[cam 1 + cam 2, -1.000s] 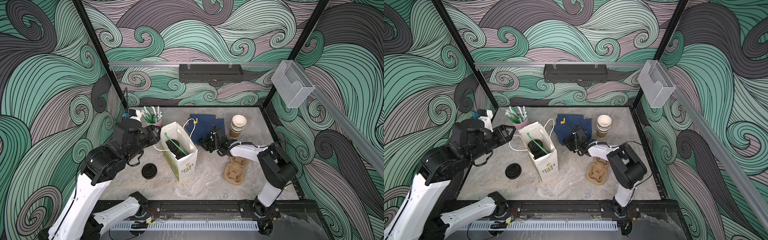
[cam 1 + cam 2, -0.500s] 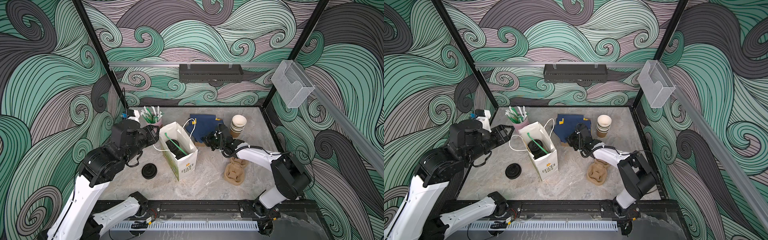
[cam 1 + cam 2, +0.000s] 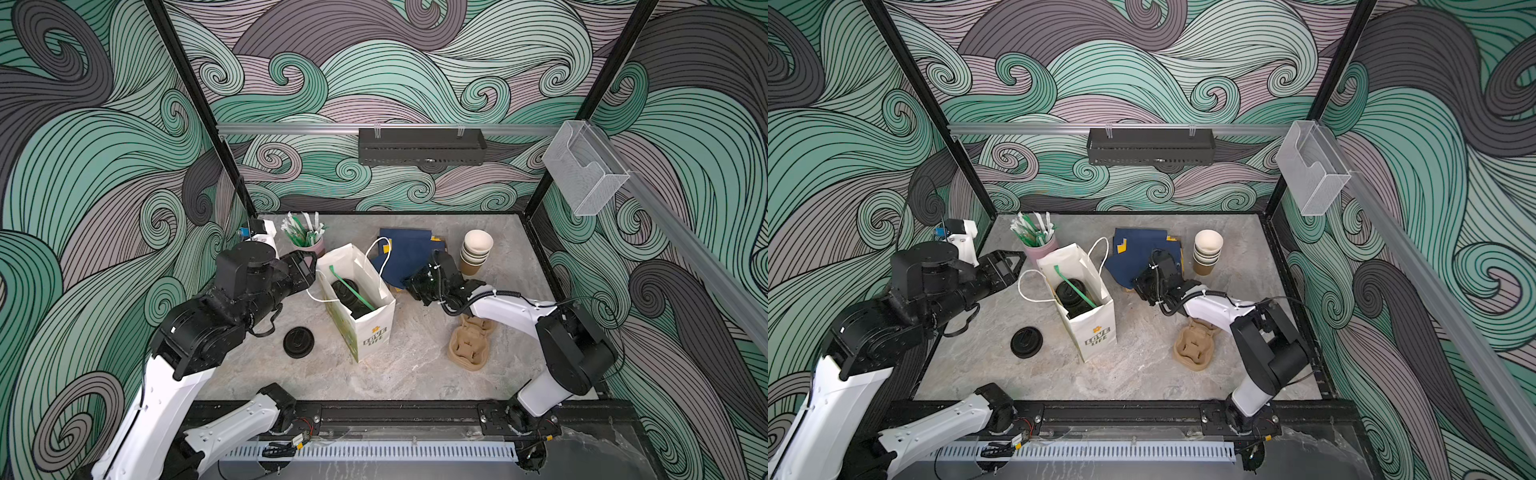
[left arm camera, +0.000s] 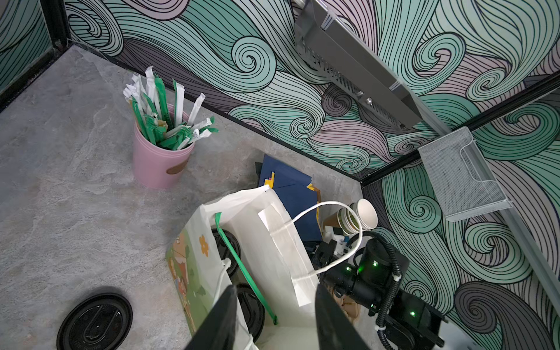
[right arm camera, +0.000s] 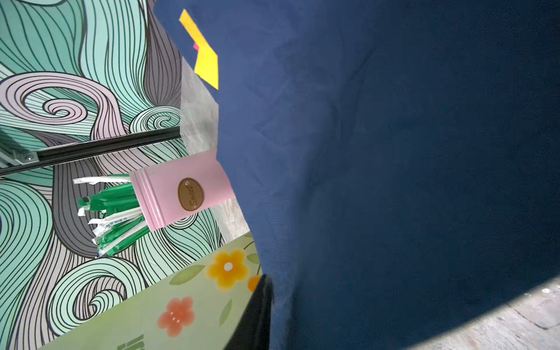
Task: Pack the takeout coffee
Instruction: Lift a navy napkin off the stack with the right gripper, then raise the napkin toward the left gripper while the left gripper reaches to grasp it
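The takeout coffee, two cups with black lids [image 4: 230, 248] [image 4: 251, 306], stands inside the white paper bag [image 3: 365, 328] with a green straw [image 3: 351, 286] lying across the lids. In both top views only the lids [image 3: 1071, 293] show. My left gripper [image 4: 275, 288] is open high above the table, to the left of the bag. My right gripper [image 3: 411, 284] is at the near edge of the navy napkin [image 3: 409, 253], right of the bag. The napkin [image 5: 394, 181] fills the middle and right of the right wrist view. One dark finger [image 5: 257, 309] shows against it and the other is hidden.
A pink cup of wrapped straws [image 3: 307, 241] stands behind the bag. A stack of lidless cups [image 3: 476, 251] is at the back right. A loose black lid [image 3: 298, 341] lies left of the bag. A cardboard cup carrier [image 3: 469, 345] lies under the right arm.
The right arm's elbow has swung out to the right, and its gripper has shifted slightly along the napkin's near edge. The left arm and the bag have stayed put.
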`<state>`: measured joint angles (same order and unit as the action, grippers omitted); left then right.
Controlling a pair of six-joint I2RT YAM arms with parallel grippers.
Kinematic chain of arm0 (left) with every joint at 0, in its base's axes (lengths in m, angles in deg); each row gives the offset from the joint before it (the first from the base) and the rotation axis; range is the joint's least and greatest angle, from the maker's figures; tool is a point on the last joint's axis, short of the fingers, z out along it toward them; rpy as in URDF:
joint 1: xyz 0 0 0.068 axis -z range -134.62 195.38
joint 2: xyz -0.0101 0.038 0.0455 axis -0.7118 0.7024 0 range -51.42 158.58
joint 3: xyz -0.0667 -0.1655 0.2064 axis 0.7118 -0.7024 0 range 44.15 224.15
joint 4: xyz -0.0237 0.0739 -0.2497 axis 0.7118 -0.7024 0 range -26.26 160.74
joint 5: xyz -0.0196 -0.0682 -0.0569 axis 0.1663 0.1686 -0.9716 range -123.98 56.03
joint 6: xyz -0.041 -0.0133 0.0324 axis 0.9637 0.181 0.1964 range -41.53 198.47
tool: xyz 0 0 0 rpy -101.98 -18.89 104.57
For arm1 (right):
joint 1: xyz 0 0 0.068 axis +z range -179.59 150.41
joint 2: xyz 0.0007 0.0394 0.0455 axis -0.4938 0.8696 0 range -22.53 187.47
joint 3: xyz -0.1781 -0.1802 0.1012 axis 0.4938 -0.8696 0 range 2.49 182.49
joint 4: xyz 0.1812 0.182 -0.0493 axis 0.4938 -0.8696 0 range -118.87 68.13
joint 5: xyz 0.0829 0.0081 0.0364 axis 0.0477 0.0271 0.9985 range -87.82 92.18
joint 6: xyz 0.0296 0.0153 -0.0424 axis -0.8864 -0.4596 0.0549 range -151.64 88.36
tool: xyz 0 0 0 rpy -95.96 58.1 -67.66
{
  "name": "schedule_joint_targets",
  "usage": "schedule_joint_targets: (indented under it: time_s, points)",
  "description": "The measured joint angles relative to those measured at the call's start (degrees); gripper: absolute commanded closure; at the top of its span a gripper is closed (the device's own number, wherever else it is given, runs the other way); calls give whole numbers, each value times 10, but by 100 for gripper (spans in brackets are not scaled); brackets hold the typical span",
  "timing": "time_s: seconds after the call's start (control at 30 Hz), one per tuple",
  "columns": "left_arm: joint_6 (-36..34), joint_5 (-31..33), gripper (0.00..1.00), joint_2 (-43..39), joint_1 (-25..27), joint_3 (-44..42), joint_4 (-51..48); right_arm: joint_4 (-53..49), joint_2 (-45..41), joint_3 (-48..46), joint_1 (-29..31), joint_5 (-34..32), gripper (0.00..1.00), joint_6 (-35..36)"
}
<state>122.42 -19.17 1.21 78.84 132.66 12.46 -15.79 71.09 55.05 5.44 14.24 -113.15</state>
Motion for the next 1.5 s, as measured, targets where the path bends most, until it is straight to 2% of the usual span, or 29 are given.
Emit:
schedule_joint_targets:
  time_s: [0.1, 0.37, 0.6, 0.73, 1.0, 1.23, 1.37, 1.5]
  points:
    - [0, 0, 55, 0, 0, 0, 0, 1, 4, -3, 0, 0, 77, -2]
    - [-1, 0, 55, -3, 0, 5, -1, 5, 3, -3, 0, 0, 100, -9]
    - [-43, -3, 55, 2, 0, 29, 8, -48, -53, 8, -5, -2, 100, 30]
    - [-109, -36, 53, 19, 0, 51, 43, -104, -109, 50, -13, -2, 100, 92]
    - [-270, -151, 43, 84, 16, 83, 118, -264, -217, 194, -61, 0, 100, 280]
    - [-419, -216, 33, 142, 102, 82, 170, -437, -263, 349, -97, 24, 100, 444]
    - [-513, -217, 26, 185, 163, 82, 191, -527, -270, 417, -99, 53, 100, 512]
    - [-582, -210, 17, 227, 191, 73, 221, -590, -275, 458, -99, 89, 100, 557]
